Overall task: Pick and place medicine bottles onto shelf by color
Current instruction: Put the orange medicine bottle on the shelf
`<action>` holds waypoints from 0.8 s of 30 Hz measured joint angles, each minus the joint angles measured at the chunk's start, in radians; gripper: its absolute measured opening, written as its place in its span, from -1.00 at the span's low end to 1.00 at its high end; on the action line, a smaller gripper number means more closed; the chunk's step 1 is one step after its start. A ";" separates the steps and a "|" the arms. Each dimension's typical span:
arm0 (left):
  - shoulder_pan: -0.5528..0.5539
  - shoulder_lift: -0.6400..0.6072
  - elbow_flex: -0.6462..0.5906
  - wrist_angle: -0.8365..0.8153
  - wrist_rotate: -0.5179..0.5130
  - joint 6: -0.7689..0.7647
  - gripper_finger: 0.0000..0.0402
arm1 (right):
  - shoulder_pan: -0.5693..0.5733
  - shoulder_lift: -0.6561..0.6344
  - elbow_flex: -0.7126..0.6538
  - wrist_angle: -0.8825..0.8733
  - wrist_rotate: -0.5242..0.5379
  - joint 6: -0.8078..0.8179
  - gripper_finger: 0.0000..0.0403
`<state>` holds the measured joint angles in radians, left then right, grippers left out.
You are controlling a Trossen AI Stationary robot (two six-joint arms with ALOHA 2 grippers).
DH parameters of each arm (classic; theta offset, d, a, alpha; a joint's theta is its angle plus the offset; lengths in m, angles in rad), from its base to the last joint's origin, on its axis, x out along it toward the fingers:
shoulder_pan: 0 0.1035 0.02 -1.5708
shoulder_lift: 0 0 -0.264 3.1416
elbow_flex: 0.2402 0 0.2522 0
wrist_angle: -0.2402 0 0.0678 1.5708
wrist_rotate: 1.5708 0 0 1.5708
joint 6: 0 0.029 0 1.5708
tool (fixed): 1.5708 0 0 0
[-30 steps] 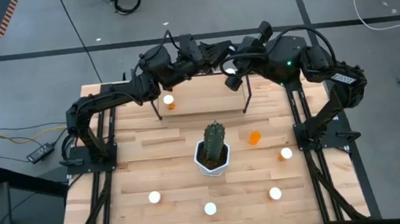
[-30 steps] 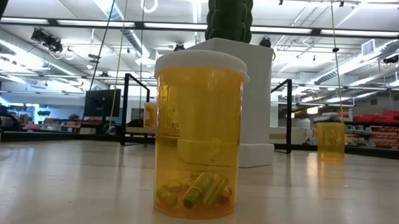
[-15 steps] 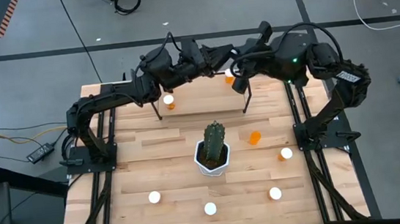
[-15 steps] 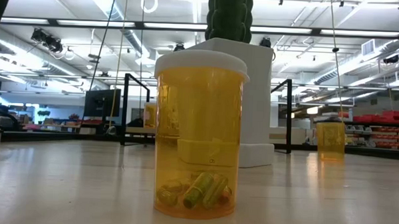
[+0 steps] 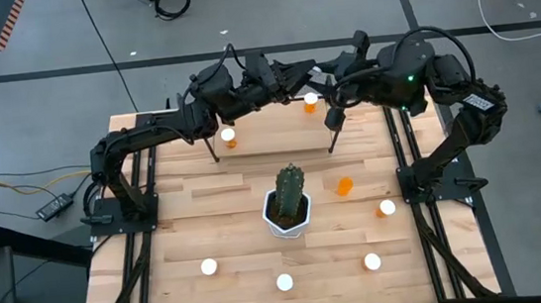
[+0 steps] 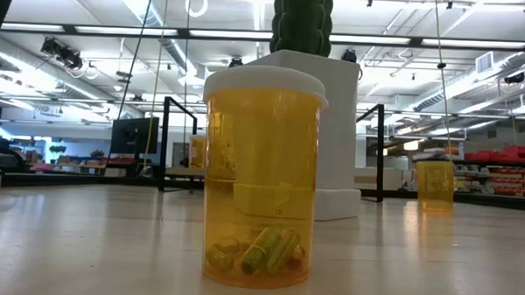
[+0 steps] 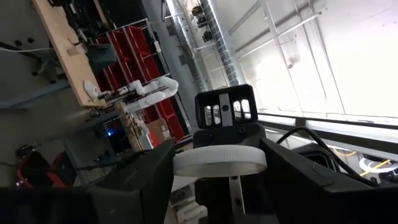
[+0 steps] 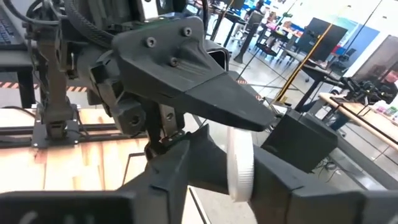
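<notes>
Both arms reach over the light-wood shelf (image 5: 268,122) at the table's far edge. In the high view a white bottle cap (image 5: 310,99) shows between my left gripper (image 5: 295,77) and my right gripper (image 5: 330,106). The left wrist view shows the cap (image 7: 219,162) spanning the gap between my left fingers. In the right wrist view the same cap (image 8: 240,163) stands on edge between my right fingers, under the left gripper's finger (image 8: 186,81). The bottle's orange body is hidden. One bottle (image 5: 228,136) stands by the shelf's left end. My left gripper pinches the white cap by its ribbed rim (image 7: 186,163), one finger on each side across its width. The gripper is rolled onto its side, so the cap stands on edge. My right gripper's fingers (image 8: 186,180) stand on either side of the cap's flat faces; I cannot tell whether they touch it.
A green cactus (image 5: 292,191) in a white pot stands mid-table. Loose bottles are at the right (image 5: 344,186) (image 5: 386,208) and along the near side (image 5: 372,261) (image 5: 284,282) (image 5: 208,267). The nearest one (image 6: 261,178) fills the low view.
My right gripper has opened partway and barely moved, still beside the left gripper. The white cap between them has stayed in place and shows more fully.
</notes>
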<state>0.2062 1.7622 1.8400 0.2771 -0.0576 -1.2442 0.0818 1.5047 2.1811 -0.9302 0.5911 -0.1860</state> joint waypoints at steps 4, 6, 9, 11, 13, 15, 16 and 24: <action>0.000 0.000 0.000 0.000 -0.002 0.002 0.07 | 0.000 -0.001 0.000 -0.003 -0.001 -0.012 -0.09; 0.001 0.000 0.000 0.000 0.009 0.000 0.08 | 0.001 -0.006 0.000 -0.006 -0.005 -0.031 -0.01; 0.003 0.000 0.000 0.000 0.069 -0.001 0.11 | 0.002 -0.024 0.000 -0.009 -0.018 -0.050 0.08; 0.003 0.000 0.000 -0.002 0.122 -0.001 0.12 | 0.002 -0.043 0.000 -0.012 -0.045 -0.045 0.12; 0.008 0.000 0.000 -0.003 0.182 -0.002 0.11 | 0.001 -0.063 0.000 -0.014 -0.091 -0.030 0.15; 0.016 0.000 0.000 -0.003 0.268 -0.004 0.09 | 0.001 -0.079 0.001 -0.020 -0.154 -0.022 0.17; 0.022 0.000 0.000 -0.003 0.309 -0.006 0.08 | 0.001 -0.087 0.000 -0.027 -0.185 -0.022 0.17; 0.063 0.000 0.000 -0.003 0.596 -0.028 0.12 | 0.001 -0.107 0.001 -0.093 -0.437 0.006 0.24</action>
<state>0.2691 1.7622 1.8400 0.2741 0.5382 -1.2724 0.0826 1.3982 2.1818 -1.0237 0.1539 -0.1796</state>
